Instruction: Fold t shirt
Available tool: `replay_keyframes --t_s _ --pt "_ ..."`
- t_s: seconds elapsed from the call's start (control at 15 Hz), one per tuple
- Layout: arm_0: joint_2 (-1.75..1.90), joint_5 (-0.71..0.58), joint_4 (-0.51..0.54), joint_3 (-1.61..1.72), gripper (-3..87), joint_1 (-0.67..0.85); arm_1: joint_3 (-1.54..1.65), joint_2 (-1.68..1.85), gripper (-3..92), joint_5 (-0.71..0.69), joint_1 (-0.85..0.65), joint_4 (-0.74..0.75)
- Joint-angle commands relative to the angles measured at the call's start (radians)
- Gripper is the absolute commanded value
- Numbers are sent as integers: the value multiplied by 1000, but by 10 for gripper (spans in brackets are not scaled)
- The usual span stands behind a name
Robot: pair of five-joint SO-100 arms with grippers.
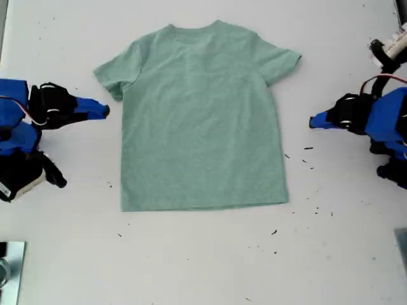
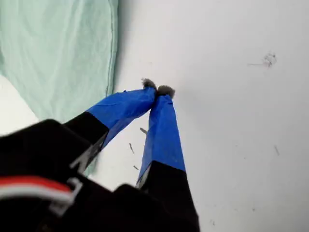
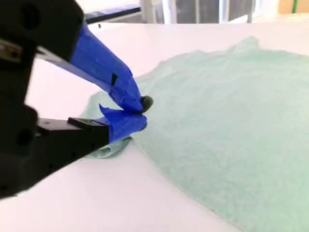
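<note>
**Fold t shirt: opening stage, garment flat and ungrasped**

The t shirt [image 1: 202, 117] lies spread flat on the white counter [image 1: 203, 267], neck toward the exterior view's top, with no fold yet made. My first gripper [image 2: 158, 91] sits closed on nothing over bare counter, just beside a side hem. My second gripper [image 3: 143, 112] is likewise closed and empty, close by a sleeve [image 3: 108, 145]. The step in hand appears to be the approach; the next move likely calls for opening the jaws and pinching a cloth edge. In the exterior view both arms are cut off at the frame edges. My second gripper does not touch the cloth.
</note>
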State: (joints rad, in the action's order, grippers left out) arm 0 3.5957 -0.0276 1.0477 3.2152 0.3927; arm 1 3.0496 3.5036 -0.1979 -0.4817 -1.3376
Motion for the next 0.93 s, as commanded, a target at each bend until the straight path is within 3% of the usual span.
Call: replay_keyframes --t_s 0.0,0.2,0.33,0.6,0.67,0.8,0.87 --pt "9 -95 -14 8 -2 2 37 3 -5 -77 -14 52" --pt "9 -117 -15 26 -2 -37 -190 -140 -5 -161 -18 5" --pt "9 -115 -15 26 -2 -41 -623 -658 -5 -373 -118 8" --pt "9 -143 -17 28 -2 -18 -1413 -1299 -5 -750 -319 -201" --pt "9 -143 -17 28 -2 -21 -1491 -1361 163 -822 -347 -219" --pt "9 -143 -17 28 -2 -35 -1638 -1474 408 -922 -400 -295" --pt "9 -143 -17 28 -2 -35 -1698 -1517 405 -940 -422 -327"
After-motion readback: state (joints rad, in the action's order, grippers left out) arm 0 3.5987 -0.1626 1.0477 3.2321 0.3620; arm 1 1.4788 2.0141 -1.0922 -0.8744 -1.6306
